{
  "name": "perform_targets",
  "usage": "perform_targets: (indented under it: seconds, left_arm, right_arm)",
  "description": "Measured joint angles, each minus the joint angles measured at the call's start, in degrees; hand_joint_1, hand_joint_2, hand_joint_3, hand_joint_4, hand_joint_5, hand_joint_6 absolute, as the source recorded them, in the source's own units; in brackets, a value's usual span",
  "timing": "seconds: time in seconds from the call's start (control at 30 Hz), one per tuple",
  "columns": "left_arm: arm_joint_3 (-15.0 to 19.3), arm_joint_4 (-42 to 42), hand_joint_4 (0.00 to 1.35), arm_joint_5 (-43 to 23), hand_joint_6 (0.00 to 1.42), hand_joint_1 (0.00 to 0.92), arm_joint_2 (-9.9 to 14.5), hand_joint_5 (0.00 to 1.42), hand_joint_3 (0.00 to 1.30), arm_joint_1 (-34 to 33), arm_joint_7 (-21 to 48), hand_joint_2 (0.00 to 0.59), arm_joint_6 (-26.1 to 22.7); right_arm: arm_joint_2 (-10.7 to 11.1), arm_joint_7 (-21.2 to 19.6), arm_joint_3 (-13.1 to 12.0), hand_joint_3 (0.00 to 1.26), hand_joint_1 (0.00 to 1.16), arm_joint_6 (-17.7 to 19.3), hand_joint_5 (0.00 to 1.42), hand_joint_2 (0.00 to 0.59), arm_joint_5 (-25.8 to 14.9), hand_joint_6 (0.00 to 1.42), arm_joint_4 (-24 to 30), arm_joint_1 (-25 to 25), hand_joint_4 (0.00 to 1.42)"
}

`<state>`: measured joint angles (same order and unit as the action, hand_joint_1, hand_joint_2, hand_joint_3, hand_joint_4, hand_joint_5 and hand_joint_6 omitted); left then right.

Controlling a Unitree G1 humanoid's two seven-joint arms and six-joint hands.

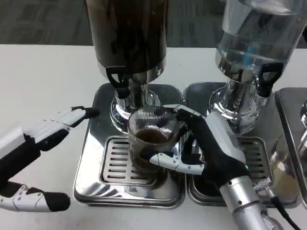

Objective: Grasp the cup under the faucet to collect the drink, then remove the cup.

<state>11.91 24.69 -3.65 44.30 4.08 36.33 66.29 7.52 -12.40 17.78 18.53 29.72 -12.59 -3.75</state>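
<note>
A clear ribbed cup [152, 136] with dark drink in its bottom is held just above the slotted drip tray [115, 163] of the left dispenser, below the black faucet [120, 82]. My right hand [206, 146] wraps around the cup from the right, with fingers behind it and the thumb across its front. At the picture's left, my left hand [43, 132] hovers beside the tray with its fingers stretched out toward the faucet lever, holding nothing.
The dark drink dispenser [129, 33] rises above the cup. A second dispenser with clear liquid [256, 38] stands to the right on its own steel base [254, 148]. Another steel base edge [292, 105] shows at far right.
</note>
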Motion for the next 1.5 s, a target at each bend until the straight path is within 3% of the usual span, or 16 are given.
perform_targets:
  seconds: [0.4,1.07,1.5]
  left_arm:
    - [1.3,-4.3,0.0,0.3,0.02,0.0,0.7,0.0,0.03,3.8,-2.4,0.052,1.4]
    - [7.9,-8.1,0.0,10.1,0.01,0.0,0.8,0.0,0.03,9.8,-9.1,0.049,8.1]
    - [7.0,-9.7,0.0,12.8,0.01,0.0,0.8,0.0,0.04,11.8,-11.3,0.048,9.9]
  right_arm:
    - [0.6,2.0,-1.8,0.48,0.64,-0.2,0.77,0.234,-0.4,1.06,5.0,3.3,0.61]
    - [2.2,4.9,-3.6,0.49,0.63,-1.0,0.78,0.243,-2.0,1.08,11.0,7.2,0.61]
    - [2.7,7.1,-4.3,0.49,0.63,-1.0,0.79,0.243,-2.7,1.08,15.8,11.0,0.61]
